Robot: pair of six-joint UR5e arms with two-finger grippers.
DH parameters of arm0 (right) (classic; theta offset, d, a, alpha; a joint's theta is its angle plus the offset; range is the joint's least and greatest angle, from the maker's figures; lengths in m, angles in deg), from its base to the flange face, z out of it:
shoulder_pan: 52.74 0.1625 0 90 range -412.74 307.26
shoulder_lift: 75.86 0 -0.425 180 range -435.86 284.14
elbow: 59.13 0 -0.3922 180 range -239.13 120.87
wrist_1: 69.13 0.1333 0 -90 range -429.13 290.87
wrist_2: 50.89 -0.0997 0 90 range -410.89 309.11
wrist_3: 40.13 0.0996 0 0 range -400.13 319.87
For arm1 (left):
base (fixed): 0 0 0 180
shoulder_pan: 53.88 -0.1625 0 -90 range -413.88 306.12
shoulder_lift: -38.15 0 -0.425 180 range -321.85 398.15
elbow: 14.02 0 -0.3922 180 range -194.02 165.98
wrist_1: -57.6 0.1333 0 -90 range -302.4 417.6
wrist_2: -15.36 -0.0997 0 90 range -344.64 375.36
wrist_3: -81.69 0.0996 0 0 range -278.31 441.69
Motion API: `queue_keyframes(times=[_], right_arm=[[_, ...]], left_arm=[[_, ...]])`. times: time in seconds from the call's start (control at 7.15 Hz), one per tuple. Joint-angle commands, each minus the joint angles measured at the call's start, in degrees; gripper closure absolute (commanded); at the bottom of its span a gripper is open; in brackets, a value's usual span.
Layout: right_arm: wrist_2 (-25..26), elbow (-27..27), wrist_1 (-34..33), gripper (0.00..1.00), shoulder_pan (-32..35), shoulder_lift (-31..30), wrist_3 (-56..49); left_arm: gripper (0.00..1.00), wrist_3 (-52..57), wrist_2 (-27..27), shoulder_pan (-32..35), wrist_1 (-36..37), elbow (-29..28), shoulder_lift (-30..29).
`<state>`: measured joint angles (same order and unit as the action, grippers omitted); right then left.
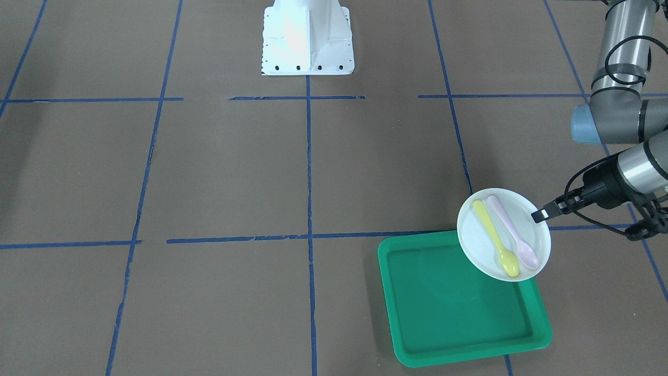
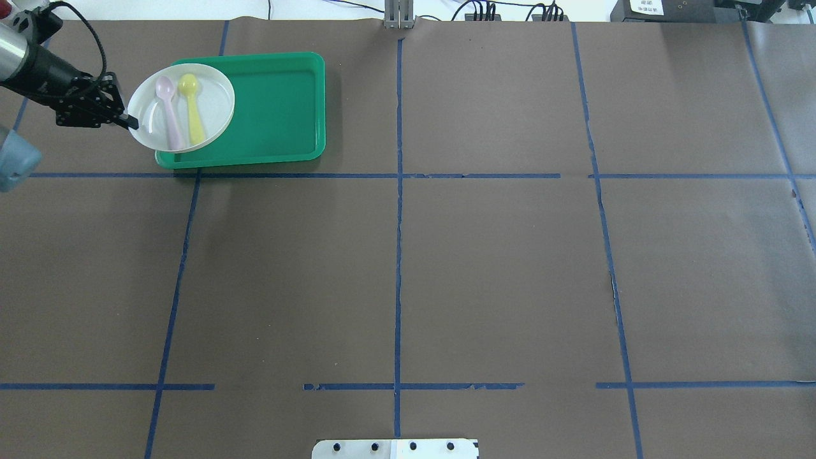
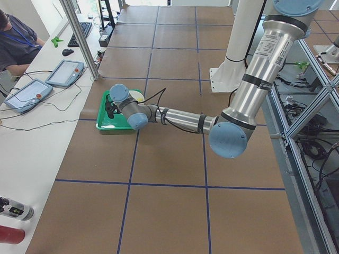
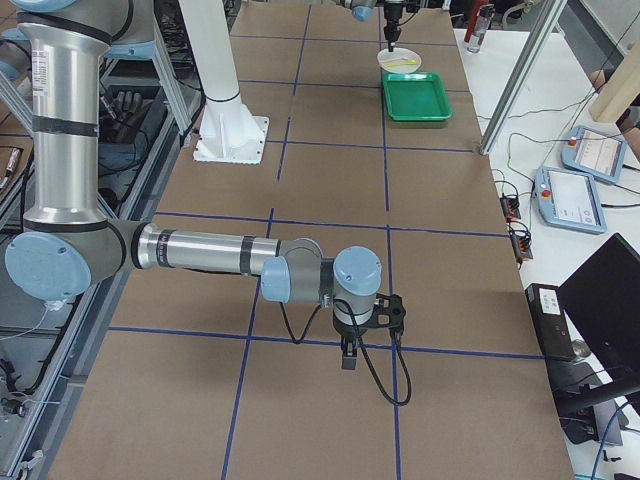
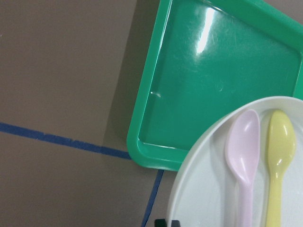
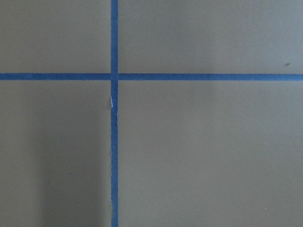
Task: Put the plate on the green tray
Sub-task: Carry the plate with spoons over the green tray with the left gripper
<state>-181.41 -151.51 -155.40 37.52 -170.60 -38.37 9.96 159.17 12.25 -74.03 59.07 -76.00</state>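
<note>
A brown paper-covered surface (image 2: 446, 268), ruled into squares by blue tape lines (image 2: 399, 255), carries a large square green tray (image 1: 449, 313) near its far edge on the robot's left side. A small round white plate (image 1: 476, 240) hangs over the tray's corner nearest the left arm, part of it above the tray floor and part jutting out past the rim; from the wrist camera it appears lifted clear of the tray rather than resting on it. The left tool (image 1: 540, 215) is pinched closed on the plate's rim, its arm reaching in from the side. The right tool (image 4: 347, 358) points down above bare surface well away from the tray, and whether it is parted or closed cannot be told. A yellow spoon (image 1: 498, 243) and a lilac spoon (image 1: 514, 235) lie side by side on the plate.
</note>
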Motion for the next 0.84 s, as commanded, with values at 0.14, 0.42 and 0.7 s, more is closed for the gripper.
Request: queue_keyframes(times=[0.14,0.42,0.7], right_arm=[[0.0,0.0,0.0,0.00,0.0,0.0,0.0],[0.0,0.0,0.0,0.00,0.0,0.0,0.0],[0.0,0.0,0.0,0.00,0.0,0.0,-0.1]], left_arm=[[1.00,-6.2,-6.6,-3.6,-5.1,-12.8,-8.6],[1.00,-9.9,-9.3,-6.1,-9.5,-15.9,-9.0],[1.00,-11.0,-9.3,-6.6,-9.6,-16.3,-9.4]])
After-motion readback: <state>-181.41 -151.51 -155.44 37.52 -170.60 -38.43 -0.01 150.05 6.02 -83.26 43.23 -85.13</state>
